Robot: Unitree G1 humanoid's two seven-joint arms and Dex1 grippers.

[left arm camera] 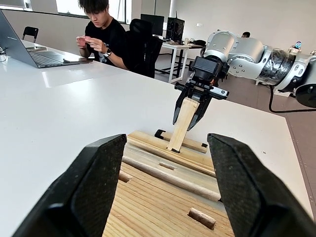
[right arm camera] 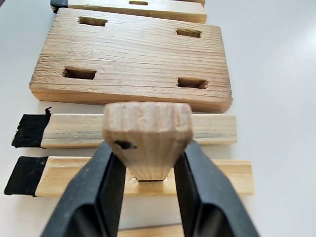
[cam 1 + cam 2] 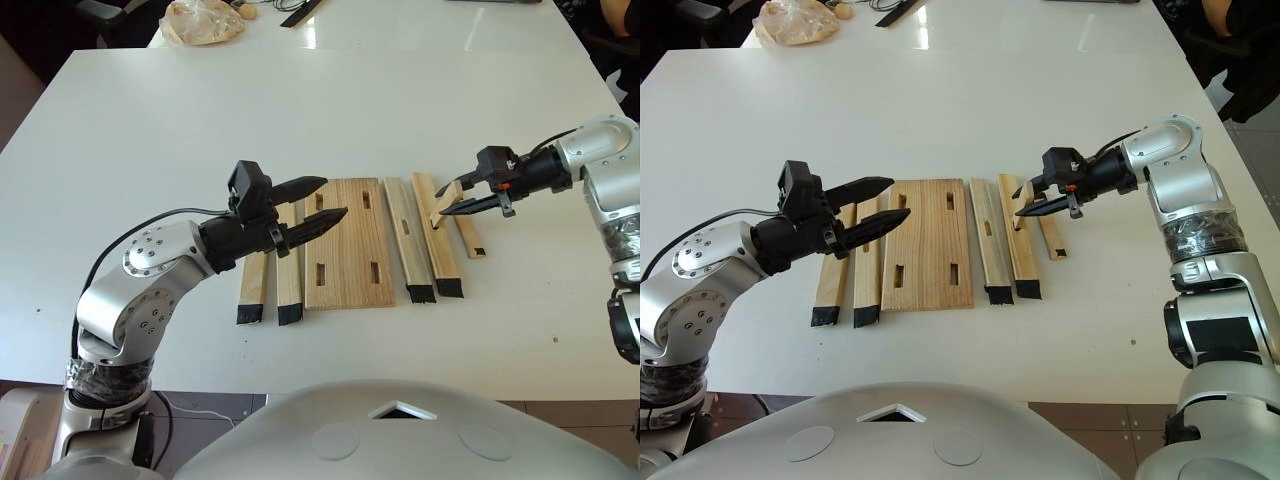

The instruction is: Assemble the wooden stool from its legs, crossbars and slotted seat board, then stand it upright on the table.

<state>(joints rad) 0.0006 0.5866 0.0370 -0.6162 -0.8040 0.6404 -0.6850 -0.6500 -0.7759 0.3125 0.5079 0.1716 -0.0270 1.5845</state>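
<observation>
Status: one crossbar set in a leg so far, by the look of it. Seat board point(image 3: 347, 243) lies flat on the table point(image 3: 300, 100), all four slots empty. Two legs point(image 3: 272, 280) lie on its left and two more legs point(image 3: 420, 250) on its right, all loose from the board. Most of the fitting is left, then standing it up.

Right gripper point(image 3: 452, 200): closed tight on a short crossbar point(image 3: 437, 215), held tilted. The bar's lower end seems to sit in the slot of the leg directly beneath the gripper. A second bar point(image 3: 470, 240) lies flat just beyond that.

Left gripper point(image 3: 335, 197): part open, holding nothing, touching nothing. It hovers above the left-hand legs, with the board's near edge just under its fingertips.
</observation>
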